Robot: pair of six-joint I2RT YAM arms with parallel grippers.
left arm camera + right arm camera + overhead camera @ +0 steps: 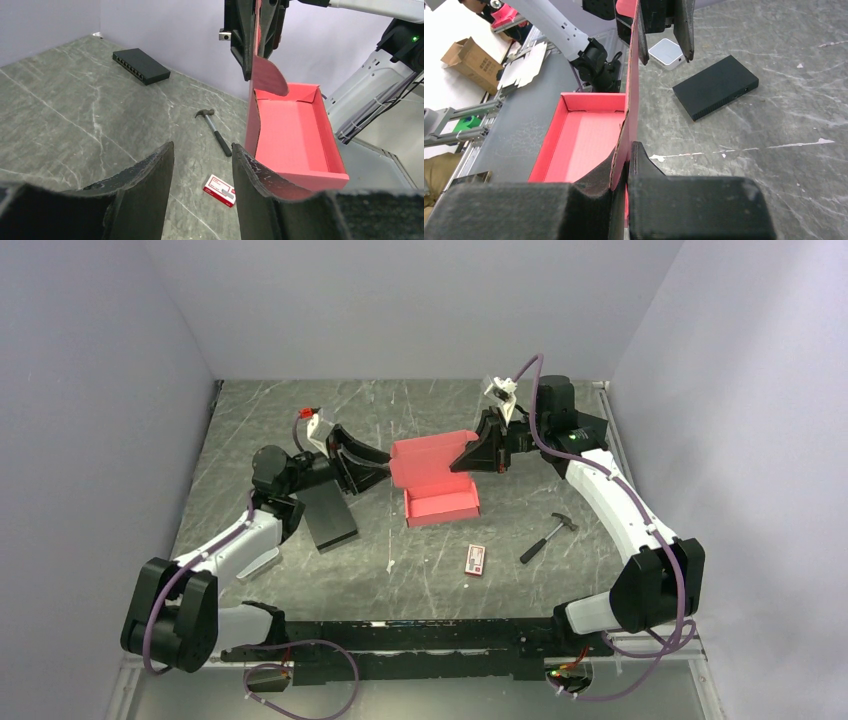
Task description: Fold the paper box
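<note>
Mid-fold, our right gripper at three o'clock pinches the red-pink cardboard paper box; our half-open left gripper at nine probably grips next.

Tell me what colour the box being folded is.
Red-pink all over, plain and unmarked. The paper box shows best in the left wrist view.

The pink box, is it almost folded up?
Partway. Done: the paper box already has its tray walls standing. In hand: the right pincer is shut on the tall flap, which stands upright, and the left pincer is open beside it. Left: that flap is not yet closed over the tray.
</note>
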